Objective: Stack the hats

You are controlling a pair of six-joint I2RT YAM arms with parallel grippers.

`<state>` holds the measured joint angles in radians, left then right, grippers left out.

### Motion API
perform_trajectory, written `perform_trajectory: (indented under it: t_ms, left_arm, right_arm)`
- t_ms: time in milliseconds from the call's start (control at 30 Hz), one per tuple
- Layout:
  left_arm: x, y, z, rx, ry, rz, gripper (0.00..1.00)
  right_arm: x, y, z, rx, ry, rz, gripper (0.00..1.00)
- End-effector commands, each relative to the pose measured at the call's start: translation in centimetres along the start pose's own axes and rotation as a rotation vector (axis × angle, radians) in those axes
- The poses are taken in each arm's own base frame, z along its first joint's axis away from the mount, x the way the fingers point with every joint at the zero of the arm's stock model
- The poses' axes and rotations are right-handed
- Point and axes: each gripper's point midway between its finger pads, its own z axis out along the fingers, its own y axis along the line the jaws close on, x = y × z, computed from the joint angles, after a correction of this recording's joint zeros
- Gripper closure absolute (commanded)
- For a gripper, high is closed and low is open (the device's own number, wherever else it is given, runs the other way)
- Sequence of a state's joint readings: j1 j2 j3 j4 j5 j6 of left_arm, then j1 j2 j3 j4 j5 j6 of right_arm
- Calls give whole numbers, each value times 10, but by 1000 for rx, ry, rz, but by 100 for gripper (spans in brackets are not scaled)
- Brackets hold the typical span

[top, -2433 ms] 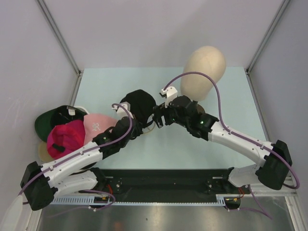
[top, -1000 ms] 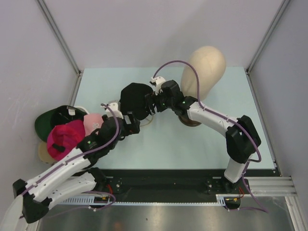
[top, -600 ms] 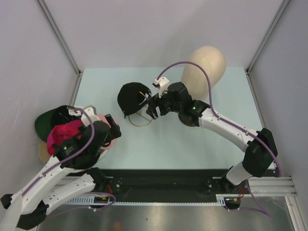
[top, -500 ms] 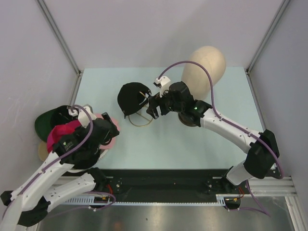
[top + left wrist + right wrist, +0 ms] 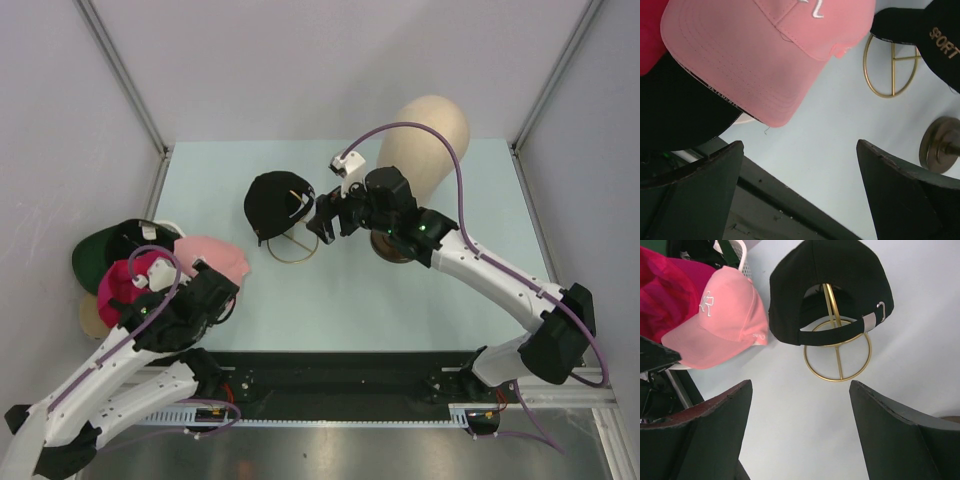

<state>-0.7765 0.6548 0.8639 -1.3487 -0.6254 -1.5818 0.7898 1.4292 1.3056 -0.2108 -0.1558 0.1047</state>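
Note:
A black hat (image 5: 272,203) sits on a gold wire stand (image 5: 293,247) mid-table, its back strap facing my right gripper (image 5: 322,224). That gripper is open and empty just right of it. In the right wrist view the black hat (image 5: 830,285) and the stand (image 5: 837,356) lie ahead of the open right gripper (image 5: 801,385). At the left a light pink hat (image 5: 215,256) lies beside a magenta hat (image 5: 125,285), a dark green hat (image 5: 105,248) and a tan hat (image 5: 90,316). My left gripper (image 5: 222,296) hangs open near the pink hat's brim (image 5: 765,55), holding nothing.
The beige mannequin head (image 5: 425,135) stands at the back right on a round metal base (image 5: 390,247), right behind my right forearm. A white mesh basket (image 5: 742,252) holds the hats at the left. The table's near edge and black rail (image 5: 330,365) run below.
My left arm has drawn back from the black hat to the near left, by the pink hat. My right gripper has risen slightly. The black hat stays on the stand.

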Motion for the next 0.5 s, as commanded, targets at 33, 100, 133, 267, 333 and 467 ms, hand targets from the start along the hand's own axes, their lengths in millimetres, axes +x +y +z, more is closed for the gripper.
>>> perform_trajectory:
  t_ms: [33, 100, 133, 267, 333, 467]
  left_arm:
    - [-5, 37, 13, -151, -72, -98, 0]
    - [-5, 49, 20, -188, -93, -126, 0]
    - [-8, 52, 22, -186, -112, -141, 0]
    - [-16, 65, 30, -197, -181, -195, 1]
    - [-20, 65, 31, -176, -204, -231, 5]
    - [-31, 64, 29, -133, -256, -266, 14]
  right_arm:
    - [-22, 7, -18, -17, -79, 11, 16]
    - [-24, 5, -22, -10, -88, 15, 16]
    - [-26, 5, -24, -10, -95, 16, 16]
    - [-31, 3, -29, -2, -113, 19, 16]
    - [-32, 3, -30, -2, -114, 22, 16]
    - [-32, 4, -31, -2, -113, 24, 16]
